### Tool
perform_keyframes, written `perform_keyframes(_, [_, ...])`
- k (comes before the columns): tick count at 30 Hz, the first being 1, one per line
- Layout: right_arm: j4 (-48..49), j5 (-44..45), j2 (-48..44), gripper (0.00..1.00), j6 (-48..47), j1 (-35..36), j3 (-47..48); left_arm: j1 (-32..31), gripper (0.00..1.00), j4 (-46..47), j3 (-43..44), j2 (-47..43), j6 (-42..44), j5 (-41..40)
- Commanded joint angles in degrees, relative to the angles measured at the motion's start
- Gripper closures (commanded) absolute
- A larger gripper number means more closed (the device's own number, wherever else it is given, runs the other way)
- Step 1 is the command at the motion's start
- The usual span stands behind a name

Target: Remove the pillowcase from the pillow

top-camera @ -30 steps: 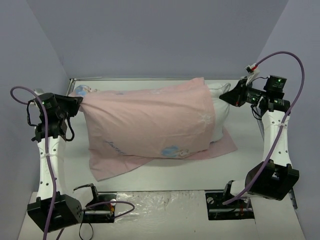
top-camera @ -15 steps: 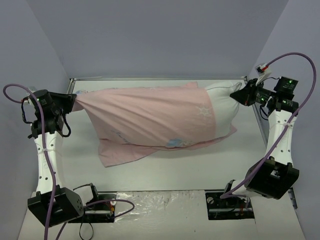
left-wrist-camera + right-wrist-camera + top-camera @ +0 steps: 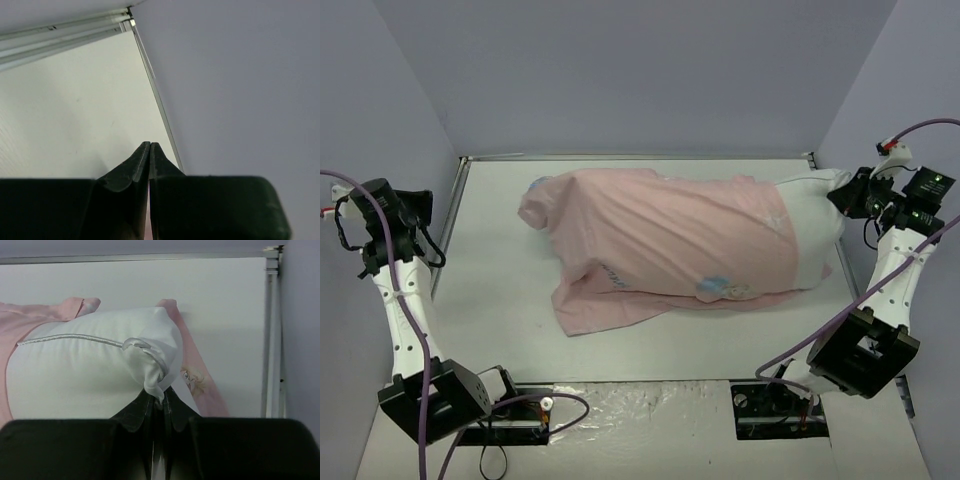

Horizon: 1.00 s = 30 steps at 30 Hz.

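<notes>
The pink pillowcase (image 3: 670, 240) lies across the middle of the table, still around most of the pillow. The pillow's bare white end (image 3: 812, 225) sticks out at the right. My right gripper (image 3: 842, 188) is shut on that end's corner. In the right wrist view the white pillow (image 3: 90, 365) bunches into my right gripper (image 3: 159, 396), with the pillowcase's pink edge (image 3: 200, 375) beside it. My left gripper (image 3: 423, 205) is at the far left, apart from the pillowcase. In the left wrist view the left gripper (image 3: 150, 146) is shut with only table before it.
A metal rail (image 3: 620, 157) runs along the table's back edge, and side rails (image 3: 272, 340) (image 3: 160, 105) border the table. Grey walls stand close on three sides. A loose flap of the pillowcase (image 3: 590, 310) spreads toward the front.
My left gripper has let go of the pillowcase and drawn back left. My right gripper has pulled the pillow rightward; the pillowcase slid right with it and its left end has dropped.
</notes>
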Motion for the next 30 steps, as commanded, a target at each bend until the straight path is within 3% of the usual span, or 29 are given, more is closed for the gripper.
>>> perform_keyframes(1, [7.0, 4.4, 0.1, 1.0, 0.2, -0.8, -1.0, 0.1, 0.98, 0.5, 2.7, 0.7, 3.6, -4.3])
perform_keyframes(6, [7.1, 1.5, 0.7, 1.0, -1.2, 1.3, -2.4, -1.7, 0.98, 4.6, 0.2, 1.3, 3.8, -1.1])
perform_keyframes(11, [7.2, 3.8, 0.5, 1.0, -1.6, 5.8, -3.5, -9.3, 0.96, 5.4, -3.5, 1.6, 7.8, 6.4])
perform_keyframes(14, [7.2, 6.3, 1.3, 1.0, -0.8, 9.5, -3.1, -13.5, 0.7, 5.5, -8.4, -1.0, 10.9, 8.5])
perform_keyframes(15, [7.2, 7.0, 2.1, 1.0, 0.0, 10.4, -2.4, -14.3, 0.57, 5.6, -9.7, -2.1, 11.8, 8.7])
perform_keyframes(18, [7.3, 10.0, 4.5, 1.0, 1.9, 14.4, 0.4, -17.1, 0.38, 5.7, -14.6, -6.4, 15.4, 9.4])
perform_keyframes(21, [7.1, 12.3, 8.6, 0.96, 4.6, 18.5, 5.0, -19.0, 0.27, 3.7, -16.8, -10.7, 20.2, 11.2])
perform_keyframes(23, [6.9, 13.5, 11.9, 0.76, 5.7, 20.9, 7.4, -19.8, 0.18, 1.2, -16.6, -13.1, 23.9, 11.7])
perform_keyframes(24, [6.8, 14.8, 12.9, 0.6, 6.1, 21.4, 9.9, -20.7, 0.15, -0.2, -16.2, -13.9, 25.3, 11.4])
perform_keyframes(26, [5.9, 15.2, 15.0, 0.44, 6.4, 21.6, 12.5, -21.1, 0.13, -4.8, -14.6, -15.2, 29.7, 11.5])
perform_keyframes(27, [4.9, 15.8, 15.5, 0.27, 6.0, 21.5, 14.1, -21.7, 0.13, -6.7, -12.6, -15.4, 31.2, 11.2])
perform_keyframes(30, [3.1, 14.4, 14.8, 0.03, 4.4, 18.5, 16.6, -23.2, 0.11, -14.1, -9.4, -15.7, 35.8, 9.7])
